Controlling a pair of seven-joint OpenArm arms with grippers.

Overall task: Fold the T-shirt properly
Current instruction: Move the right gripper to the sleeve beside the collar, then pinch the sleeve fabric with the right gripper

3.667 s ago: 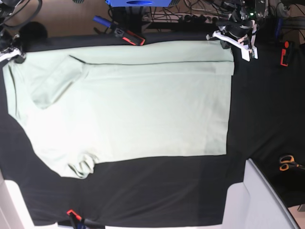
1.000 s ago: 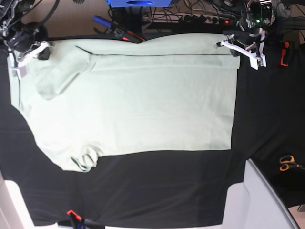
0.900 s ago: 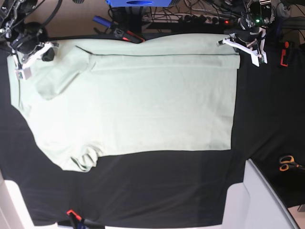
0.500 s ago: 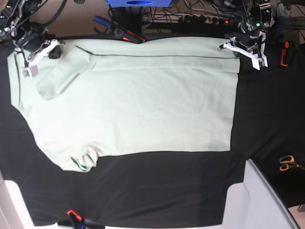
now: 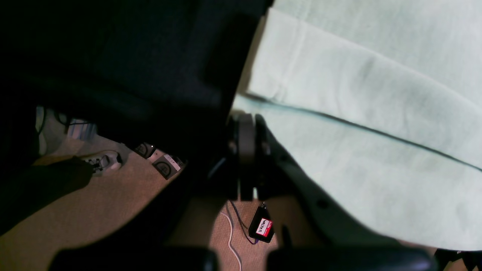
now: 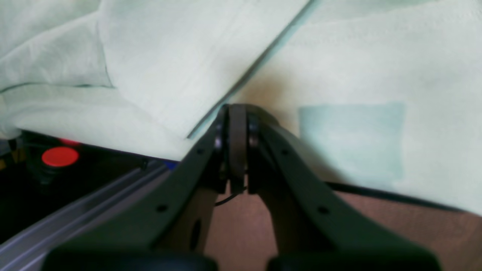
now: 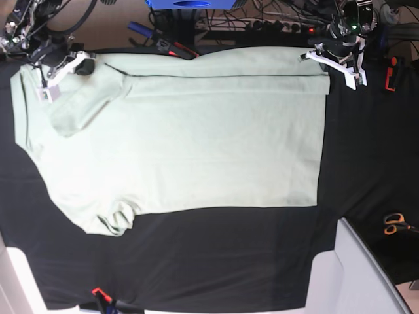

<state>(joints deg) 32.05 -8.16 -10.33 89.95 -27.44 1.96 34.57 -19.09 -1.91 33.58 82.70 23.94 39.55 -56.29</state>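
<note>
The large pale mint-green cotton T-shirt (image 7: 177, 137) is spread flat on the black-covered worktop (image 7: 216, 261), its far edge already turned over in a narrow band along a dark seam line. Since a few seconds ago this far edge has been drawn further away and the right-hand hem has been squared, so the first lengthwise fold is judged to be laid. The left gripper (image 7: 340, 62) is seen at the far right corner and the right gripper (image 7: 55, 75) at the far left, near the sleeve. On both, the jaws are pressed together; the left gripper still holds the cloth. Orange-handled scissors (image 7: 393, 223) lie at the right edge. Beyond the worktop, brown floor (image 5: 113, 210) and cables are visible.
</note>
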